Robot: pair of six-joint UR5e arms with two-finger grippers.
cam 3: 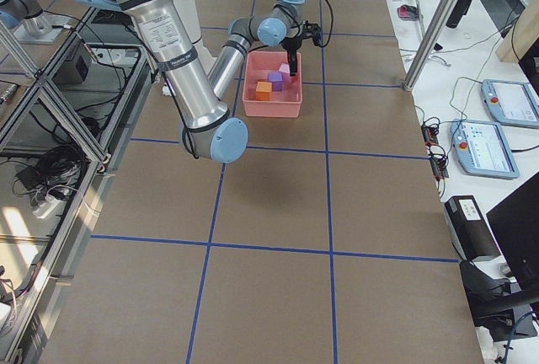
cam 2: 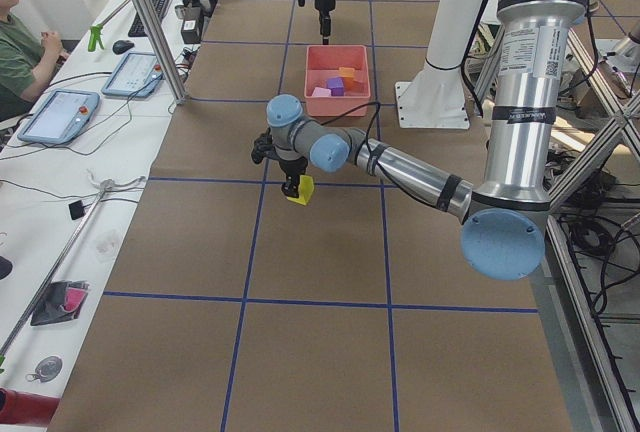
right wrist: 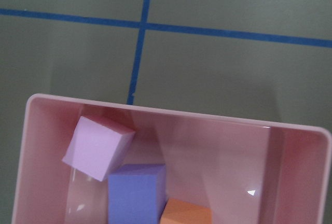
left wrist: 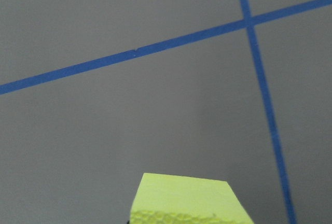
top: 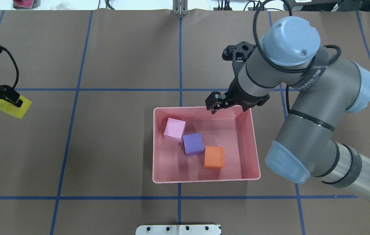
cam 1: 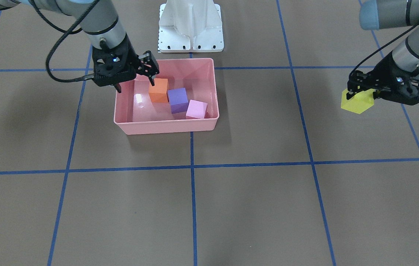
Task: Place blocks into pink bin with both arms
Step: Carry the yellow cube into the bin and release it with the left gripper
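The left fingers (cam 1: 349, 92) clamp the small matte yellow cube (cam 1: 357, 105) clear of the surface (cam 1: 231, 207) for carrying, well apart from the glossy salmon-pink plastic bin (cam 1: 165, 127). The right fingers (cam 1: 151, 75) hang wide and empty over its corner. An orange cube (cam 1: 158, 90), a purple cube (cam 1: 178, 99) and a light-pink cube (cam 1: 196, 109) lie inside.

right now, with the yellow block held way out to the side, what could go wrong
The left gripper holds the yellow block far from the pink bin, tilted in the grip; it may slip on the long carry.
The right gripper hangs open over the bin's rim; the left gripper coming in could hit it.
The orange block, purple block and light pink block crowd the bin's middle; a drop onto them might bounce out.
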